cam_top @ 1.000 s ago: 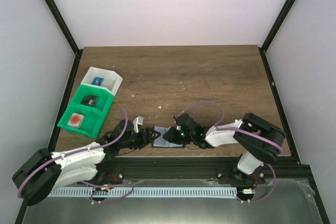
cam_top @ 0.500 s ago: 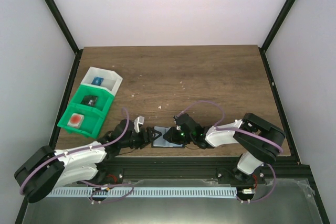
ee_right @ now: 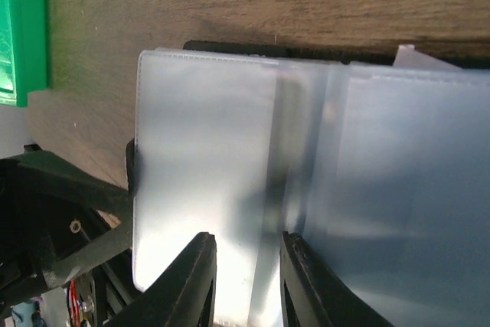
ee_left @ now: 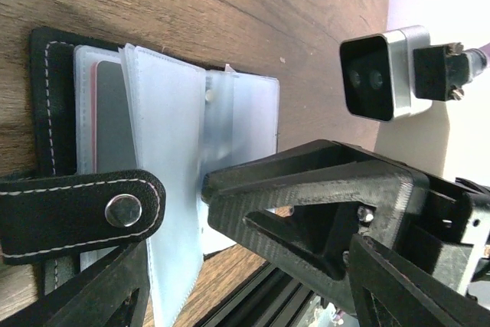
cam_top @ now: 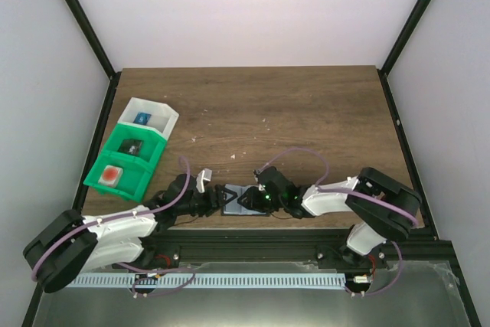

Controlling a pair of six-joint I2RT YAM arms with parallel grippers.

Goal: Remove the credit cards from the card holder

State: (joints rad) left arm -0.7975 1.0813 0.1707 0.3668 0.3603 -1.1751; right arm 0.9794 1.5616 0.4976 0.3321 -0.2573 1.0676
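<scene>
The card holder (cam_top: 234, 201) lies open near the table's front edge, between both grippers. In the left wrist view its black rim (ee_left: 40, 97) and snap strap (ee_left: 84, 212) show, with translucent grey-blue sleeves (ee_left: 172, 143) fanned up. A dark grey credit card (ee_left: 95, 120) with a thin reddish edge sits in the lowest sleeve; other cards cannot be made out. My left gripper (ee_left: 253, 300) is open wide at the holder's strap end. My right gripper (ee_right: 246, 281) has its jaws a narrow gap apart, tips down on the sleeves (ee_right: 207, 158) beside their fold. It also shows in the left wrist view (ee_left: 306, 204).
A green bin (cam_top: 126, 160) and a white bin (cam_top: 150, 117), each holding small items, stand at the left edge. The green bin shows in the right wrist view (ee_right: 23, 28). The black frame rail (cam_top: 253, 241) runs just in front of the holder.
Both grippers have shifted only slightly at the holder. The holder stays in the same place.
</scene>
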